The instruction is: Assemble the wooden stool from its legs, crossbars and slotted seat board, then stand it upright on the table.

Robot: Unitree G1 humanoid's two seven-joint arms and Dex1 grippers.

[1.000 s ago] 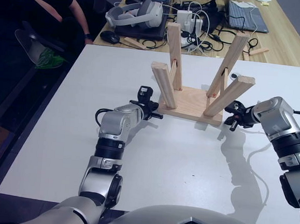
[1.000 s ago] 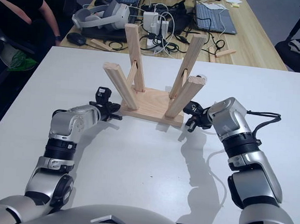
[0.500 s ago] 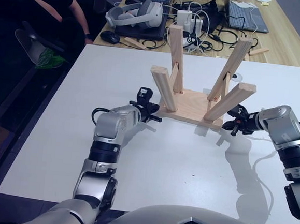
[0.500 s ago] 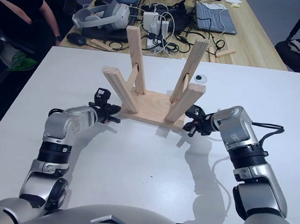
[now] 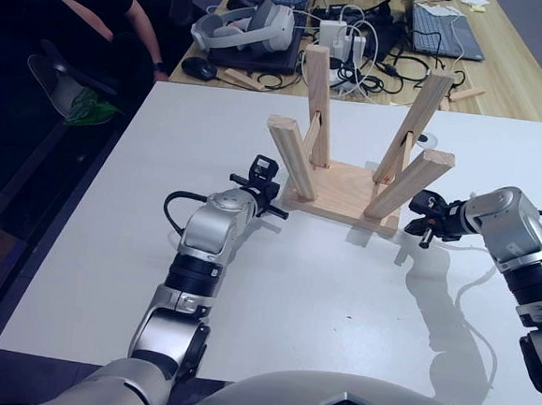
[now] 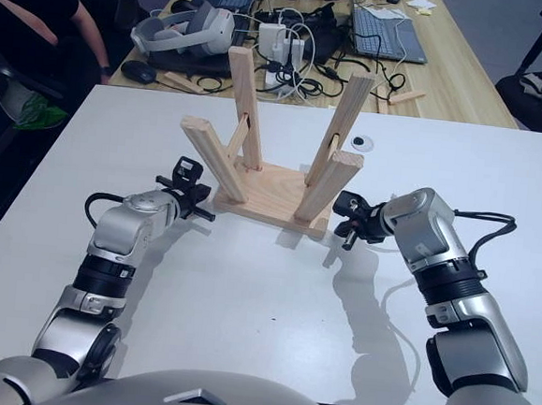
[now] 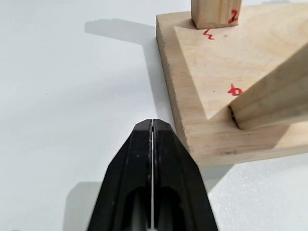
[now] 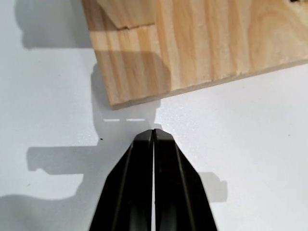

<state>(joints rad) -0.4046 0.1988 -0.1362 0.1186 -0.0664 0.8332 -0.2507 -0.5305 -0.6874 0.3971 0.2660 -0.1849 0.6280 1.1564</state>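
The wooden stool stands upside down on the white table (image 5: 292, 289), its seat board (image 5: 343, 195) lying flat and its legs (image 5: 317, 103) pointing up, splayed outward. Crossbars join the legs low down. My left gripper (image 5: 275, 206) is shut and empty, its tip just off the board's left edge (image 7: 183, 120). At the board's right corner (image 8: 130, 91), my right gripper (image 5: 419, 229) is shut too, a short gap from the wood. The left wrist view shows red marks on the seat board where a leg (image 7: 211, 12) enters it.
Behind the table a wooden desk (image 5: 507, 62) holds a headset (image 5: 243, 27), laptops, cables and a loose wooden piece (image 5: 468, 91). A small round object (image 5: 429, 137) lies on the table behind the stool. The near half of the table is bare.
My right gripper has drawn slightly back from the right legs. The left arm's elbow has shifted, its gripper staying by the board. The stool has turned very slightly.
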